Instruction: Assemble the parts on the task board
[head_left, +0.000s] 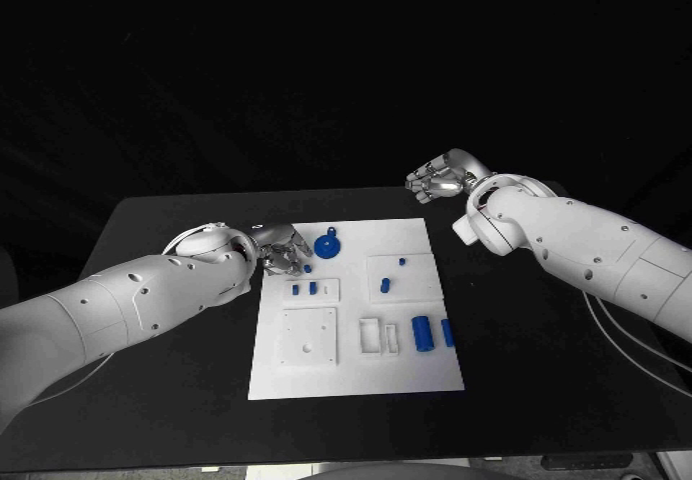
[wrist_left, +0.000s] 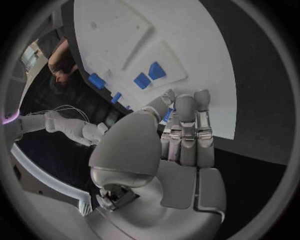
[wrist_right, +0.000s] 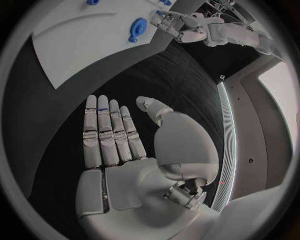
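A: Head view, quick status? The board (head_left: 356, 380) is mid-table and most parts look loose.

B: Agreed. The round blue part (head_left: 329, 243) lies at the far left of the board, two small pegs (head_left: 304, 288) sit on the left plate, and two more parts (head_left: 392, 274) are on the right plate. The long pieces (head_left: 431, 333) lie flat at near right. I'd judge little is assembled so far.

A: Left hand (head_left: 281, 253)?

B: It's at the board's far left edge, fingers curled down by a small blue bit (wrist_left: 167, 115). Whether it's pinching that, I cannot tell.

A: Right hand (head_left: 443, 176)?

B: It's off the board, beyond its far right corner, fingers straight and side by side, holding nothing.

A: So nearly everything is left.
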